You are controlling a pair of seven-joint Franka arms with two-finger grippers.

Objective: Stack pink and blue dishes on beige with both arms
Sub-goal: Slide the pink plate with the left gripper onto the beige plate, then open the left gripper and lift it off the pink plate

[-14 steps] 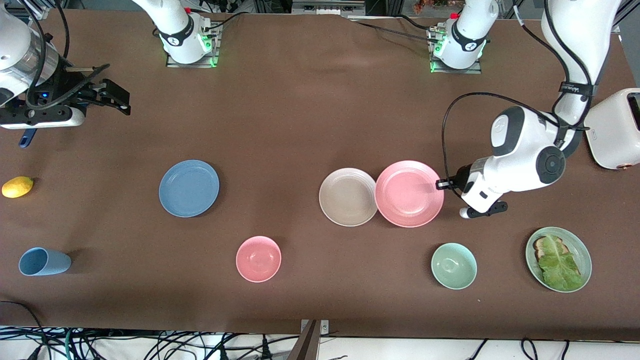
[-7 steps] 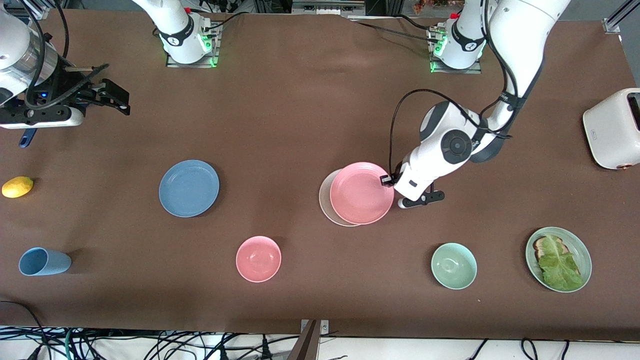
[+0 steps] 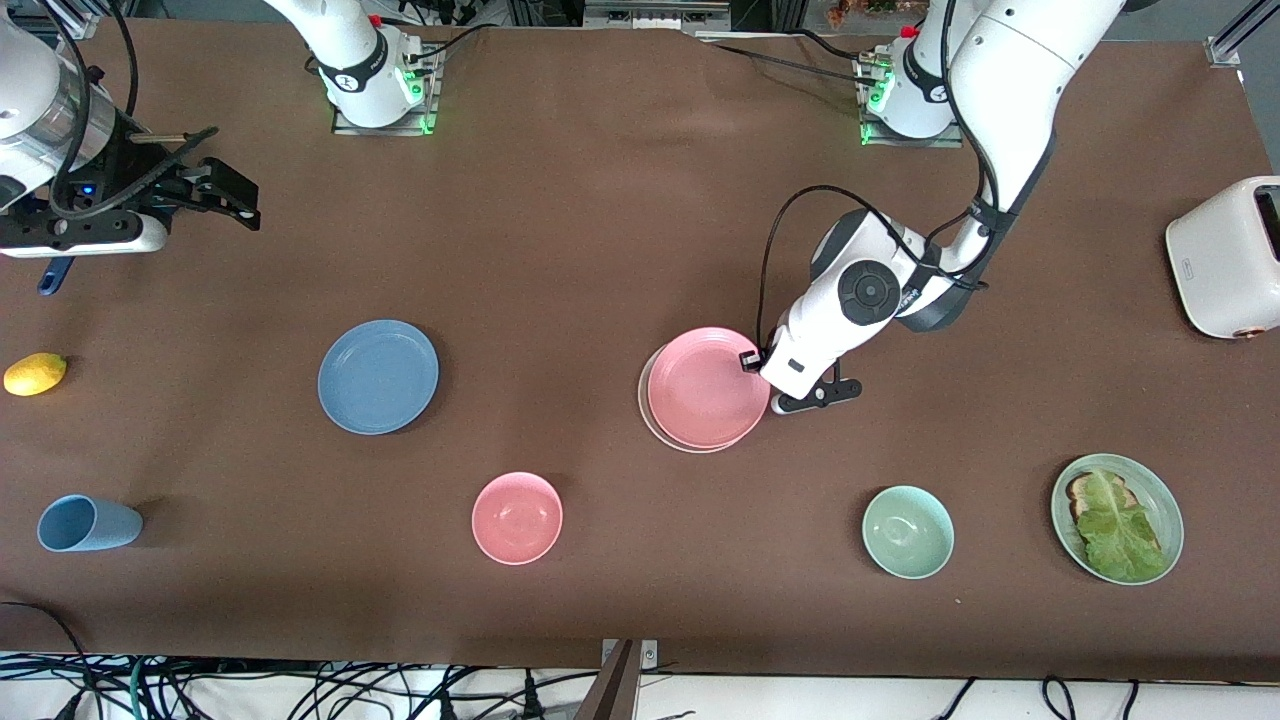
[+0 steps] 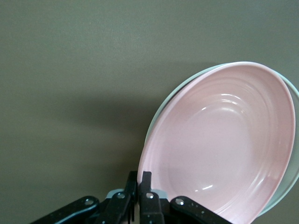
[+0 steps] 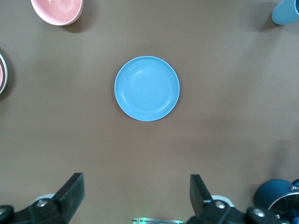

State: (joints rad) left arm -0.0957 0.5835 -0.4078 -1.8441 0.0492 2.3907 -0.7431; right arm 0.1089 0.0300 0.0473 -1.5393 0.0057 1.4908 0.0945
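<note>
The pink dish (image 3: 708, 388) sits over the beige plate (image 3: 644, 405) and covers nearly all of it; only a thin beige crescent shows. My left gripper (image 3: 752, 362) is shut on the pink dish's rim at the edge toward the left arm's end. In the left wrist view the fingers (image 4: 146, 179) pinch the pink rim (image 4: 219, 144), with the beige rim (image 4: 293, 91) showing past it. The blue dish (image 3: 378, 376) lies flat on the table toward the right arm's end. My right gripper (image 3: 240, 205) hangs open and empty, high above the table, with the blue dish (image 5: 147, 88) in its wrist view.
A pink bowl (image 3: 517, 518), a pale green bowl (image 3: 908, 532) and a green plate with toast and lettuce (image 3: 1117, 518) lie nearer the camera. A light blue cup (image 3: 88, 523) and a lemon (image 3: 35, 374) sit at the right arm's end, a white toaster (image 3: 1225, 255) at the left arm's.
My left gripper carried the pink dish from beside the beige plate to over it, toward the right arm's end. The right arm has not moved.
</note>
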